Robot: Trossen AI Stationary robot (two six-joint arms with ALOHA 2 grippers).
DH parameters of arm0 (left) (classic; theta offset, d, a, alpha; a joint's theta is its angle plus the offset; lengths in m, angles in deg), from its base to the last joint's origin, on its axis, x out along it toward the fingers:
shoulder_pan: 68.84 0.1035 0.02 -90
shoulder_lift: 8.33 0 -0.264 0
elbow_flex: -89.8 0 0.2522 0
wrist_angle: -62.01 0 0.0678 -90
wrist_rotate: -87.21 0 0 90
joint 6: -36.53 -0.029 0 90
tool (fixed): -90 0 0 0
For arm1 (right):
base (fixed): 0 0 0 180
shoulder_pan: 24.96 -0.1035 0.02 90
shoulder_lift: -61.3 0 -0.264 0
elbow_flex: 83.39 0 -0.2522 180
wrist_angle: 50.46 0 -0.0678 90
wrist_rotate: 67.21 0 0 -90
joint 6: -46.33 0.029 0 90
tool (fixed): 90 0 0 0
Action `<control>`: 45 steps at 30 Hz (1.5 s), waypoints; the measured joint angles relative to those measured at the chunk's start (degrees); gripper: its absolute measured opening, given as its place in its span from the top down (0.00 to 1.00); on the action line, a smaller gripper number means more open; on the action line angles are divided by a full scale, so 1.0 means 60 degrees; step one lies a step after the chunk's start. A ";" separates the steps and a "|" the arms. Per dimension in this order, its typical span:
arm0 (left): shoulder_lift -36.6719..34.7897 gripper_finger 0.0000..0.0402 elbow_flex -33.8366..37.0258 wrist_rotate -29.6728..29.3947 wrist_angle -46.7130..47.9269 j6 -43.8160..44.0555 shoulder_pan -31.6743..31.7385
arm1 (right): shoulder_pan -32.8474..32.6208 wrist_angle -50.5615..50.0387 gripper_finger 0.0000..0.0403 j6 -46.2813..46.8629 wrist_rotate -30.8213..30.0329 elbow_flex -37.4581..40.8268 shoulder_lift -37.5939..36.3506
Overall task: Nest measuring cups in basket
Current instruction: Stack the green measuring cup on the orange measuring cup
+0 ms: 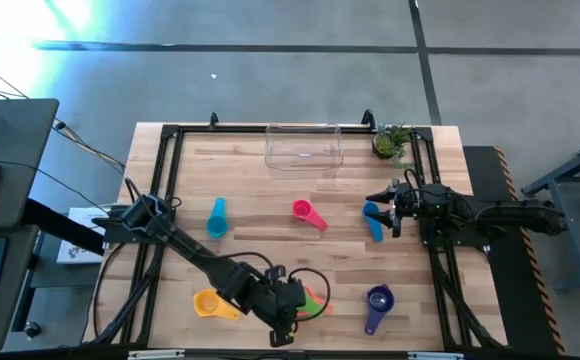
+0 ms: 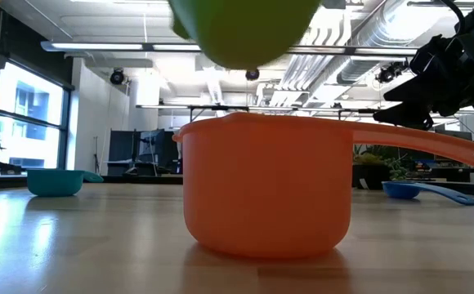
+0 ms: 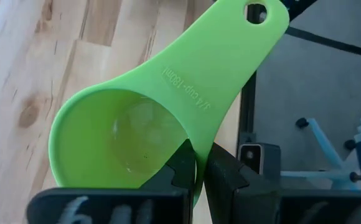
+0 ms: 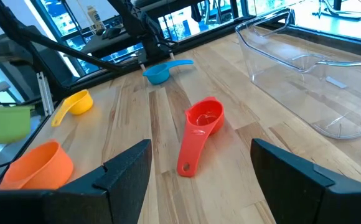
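Observation:
My left gripper (image 1: 292,305) is near the table's near edge, shut on a green measuring cup (image 3: 137,130). In the low view the green cup (image 2: 245,28) hangs in the air just above an orange cup (image 2: 261,188) that stands upright on the table. My right gripper (image 1: 394,208) is open at the right side of the table, beside a blue cup (image 1: 373,222). A red-pink cup (image 4: 199,124) lies ahead of its fingers. The clear basket (image 1: 303,147) stands at the far edge. Teal (image 1: 217,217), yellow (image 1: 210,303) and purple (image 1: 378,303) cups lie apart on the wood. My left gripper pinches the green cup's bowl wall (image 3: 198,146) right beside the root of its handle, one finger (image 3: 182,167) inside the bowl and the other (image 3: 227,177) outside. The cup is lifted clear, mouth up, with its handle (image 3: 243,43) pointing away from the gripper.
A small potted plant (image 1: 392,142) stands at the far right corner next to the basket. Black frame rails (image 1: 165,180) run along the table's left and right sides. A loose black cable (image 1: 310,275) loops near my left gripper. Bare wood lies in the table's middle.

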 joint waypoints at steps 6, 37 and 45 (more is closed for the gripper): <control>0.0359 0.97 0.0004 0.0318 -0.0068 -0.0018 -0.0025 | 0.0002 0.0008 0.34 0.0000 0.0000 0.0000 0.0039; 0.1213 0.97 0.0015 0.0707 -0.0310 -0.0255 0.0457 | 0.0004 0.0007 0.34 -0.0001 0.0000 0.0000 0.0180; 0.1213 0.90 0.0015 0.0718 -0.0304 -0.0259 0.0525 | 0.0000 0.0004 0.34 0.0000 0.0000 0.0000 0.0180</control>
